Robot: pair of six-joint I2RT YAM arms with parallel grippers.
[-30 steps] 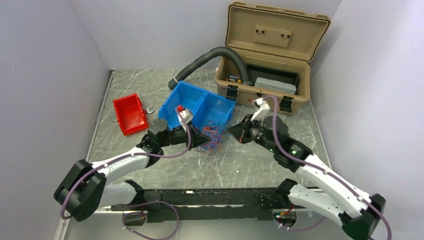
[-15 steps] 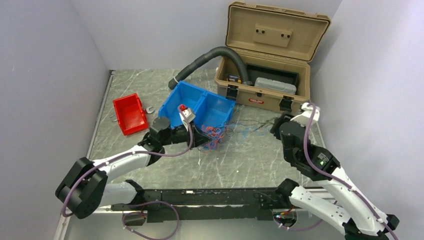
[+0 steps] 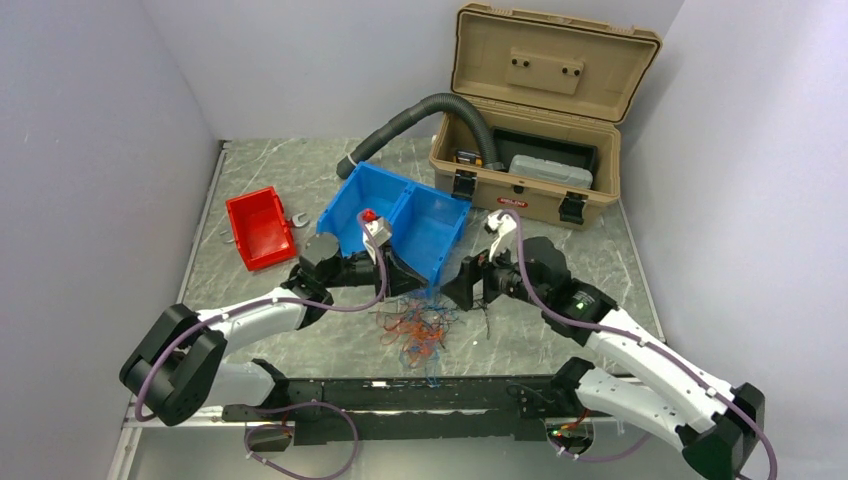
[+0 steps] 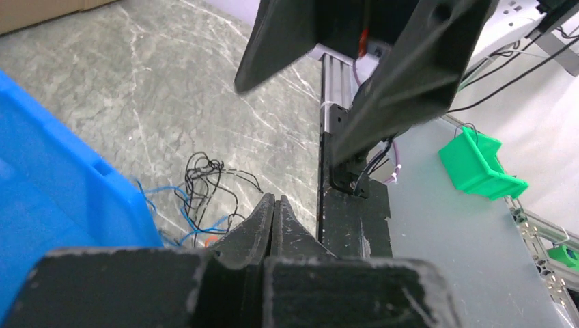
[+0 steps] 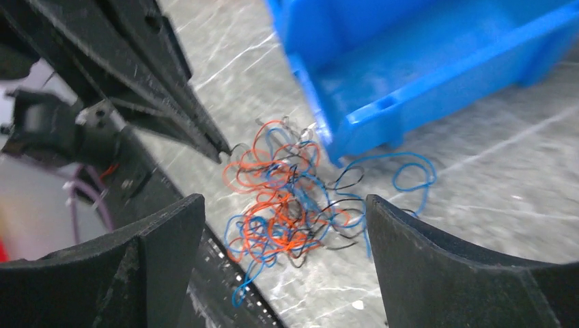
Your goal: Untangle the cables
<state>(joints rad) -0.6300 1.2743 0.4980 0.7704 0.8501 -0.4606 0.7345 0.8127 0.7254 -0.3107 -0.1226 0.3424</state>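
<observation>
The cables [image 3: 413,335] lie as a loose tangle of thin red, blue and black wires on the table, just in front of the blue bin [image 3: 400,215]. In the right wrist view the tangle [image 5: 287,198] sits on the table between my wide-apart fingers. My right gripper [image 5: 285,205] is open and holds nothing. It hovers right of the pile [image 3: 452,290]. My left gripper [image 3: 420,285] is at the bin's near corner. Its jaws [image 4: 273,199] are pressed together, nothing visible between them. A few black and blue strands [image 4: 205,181] lie just past its tip.
A red bin [image 3: 260,228] stands at the left, with a small wrench [image 3: 297,217] beside it. An open tan case [image 3: 530,150] and a grey corrugated hose [image 3: 410,125] are at the back. A black rail [image 3: 400,395] runs along the near edge. A green bin [image 4: 481,160] sits beyond it.
My right gripper pulled strands out to the right, then swung back toward the bin and opened. The tangle now lies lower on the table, nearer the front rail. The left gripper barely moved.
</observation>
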